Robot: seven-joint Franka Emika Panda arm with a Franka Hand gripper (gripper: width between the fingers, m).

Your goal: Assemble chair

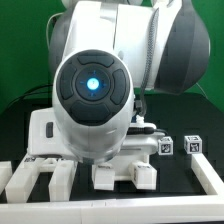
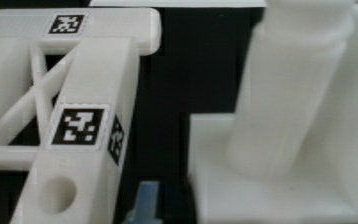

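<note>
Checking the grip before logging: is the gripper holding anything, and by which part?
Apparently a thin chair piece: the gripper is stopped just short of shut, with the gripped part not clearly seen between its jaws.

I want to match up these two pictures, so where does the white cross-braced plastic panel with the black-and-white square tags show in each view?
Exterior view: not identifiable; the white robot arm blocks the table's middle.
Wrist view: the white cross-braced plastic panel lies beside a chunky white post, a dark gap between them.
Shared landmark: the black tabletop, which is that dark gap in the wrist view.
</note>
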